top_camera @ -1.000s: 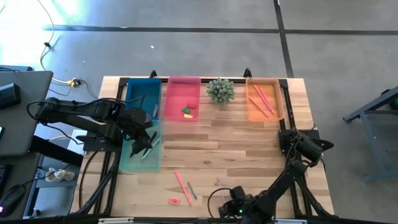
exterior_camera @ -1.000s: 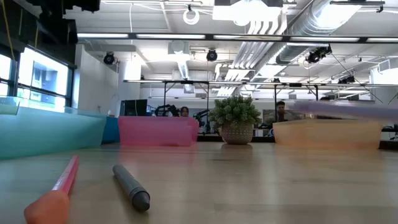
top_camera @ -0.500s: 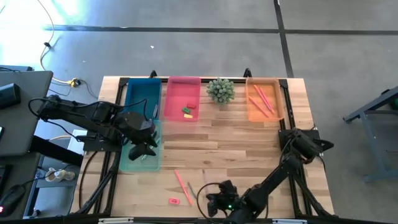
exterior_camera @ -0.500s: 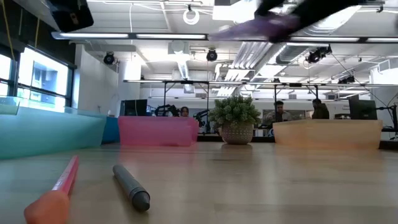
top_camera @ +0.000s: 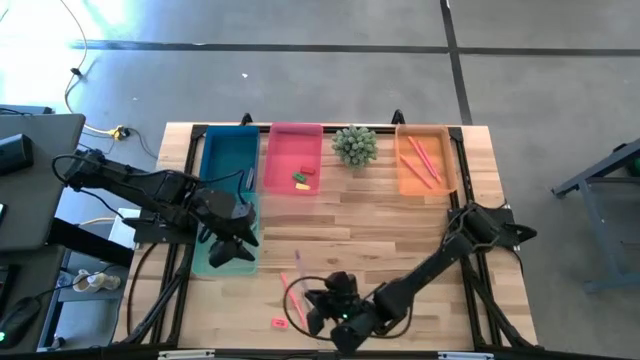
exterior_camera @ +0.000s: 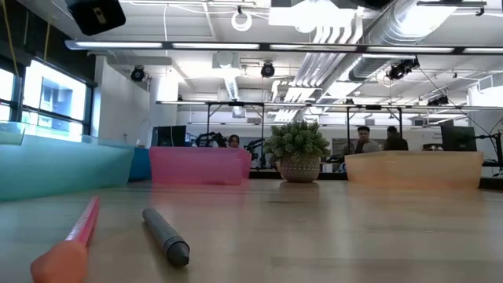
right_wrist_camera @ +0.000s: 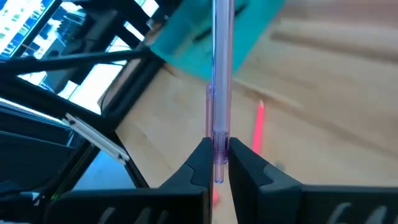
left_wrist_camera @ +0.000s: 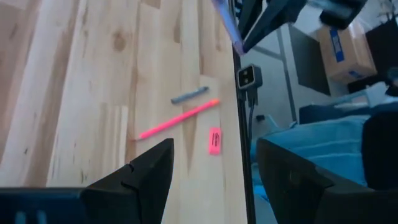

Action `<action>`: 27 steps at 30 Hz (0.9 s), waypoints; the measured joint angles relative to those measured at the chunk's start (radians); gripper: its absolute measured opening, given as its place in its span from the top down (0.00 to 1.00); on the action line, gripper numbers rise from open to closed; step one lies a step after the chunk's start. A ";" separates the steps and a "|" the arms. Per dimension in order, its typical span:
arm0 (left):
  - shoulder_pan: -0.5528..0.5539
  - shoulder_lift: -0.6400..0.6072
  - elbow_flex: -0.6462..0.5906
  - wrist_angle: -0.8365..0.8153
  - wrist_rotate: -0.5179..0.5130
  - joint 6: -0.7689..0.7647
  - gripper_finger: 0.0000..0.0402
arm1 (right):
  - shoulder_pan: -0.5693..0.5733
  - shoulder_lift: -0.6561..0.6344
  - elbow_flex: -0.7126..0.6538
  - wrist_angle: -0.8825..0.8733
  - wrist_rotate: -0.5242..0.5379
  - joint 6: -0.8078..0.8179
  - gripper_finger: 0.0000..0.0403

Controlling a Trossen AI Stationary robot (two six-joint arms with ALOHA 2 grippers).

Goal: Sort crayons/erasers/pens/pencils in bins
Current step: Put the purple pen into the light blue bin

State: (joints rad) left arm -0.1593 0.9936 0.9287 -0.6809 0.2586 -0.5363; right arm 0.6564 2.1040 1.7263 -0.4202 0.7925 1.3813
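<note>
My right gripper (top_camera: 313, 300) hangs over the table's near edge, left of centre, shut on a purple pen (right_wrist_camera: 221, 74) that points away past its fingers. The pen also shows in the left wrist view (left_wrist_camera: 225, 18). Below and beside it a salmon-pink pencil (top_camera: 291, 289), a short grey stick (exterior_camera: 165, 236) and a red-pink eraser (top_camera: 279, 323) lie flat on the wood. My left gripper (left_wrist_camera: 214, 180) is open and empty over the near part of the pale teal bin (top_camera: 207, 262). My right gripper pinches the purple pen near its one end (right_wrist_camera: 219, 152) between the two fingers. The pen runs along the fingers and sticks out far beyond their tips. It is lifted clear of the table.
The blue bin (top_camera: 228, 150), the pink bin (top_camera: 283, 150) with erasers and the orange bin (top_camera: 402, 175) with pencils stand along the far edge, a spiky green plant (top_camera: 354, 145) between pink and orange. People sit in the room behind the table (exterior_camera: 363, 137).
My right gripper has swept along the near edge toward the table's left, carrying the purple pen clear of the table. My left gripper has drifted over the teal bin toward the near edge.
</note>
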 joint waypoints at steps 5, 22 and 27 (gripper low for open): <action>-0.039 0.031 0.000 0.005 0.000 0.017 0.47 | -0.041 0.000 0.067 0.001 0.000 -0.147 0.97; -0.098 0.041 0.000 0.310 -0.037 0.052 0.47 | -0.101 0.000 0.251 -0.001 -0.007 -0.520 0.97; -0.096 0.017 0.000 0.357 -0.065 0.089 0.47 | -0.100 0.000 0.291 -0.038 -0.007 -0.560 0.97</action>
State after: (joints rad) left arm -0.2554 1.0106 0.9287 -0.3235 0.1940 -0.4475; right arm 0.5560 2.1036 2.0173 -0.4583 0.7853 0.8213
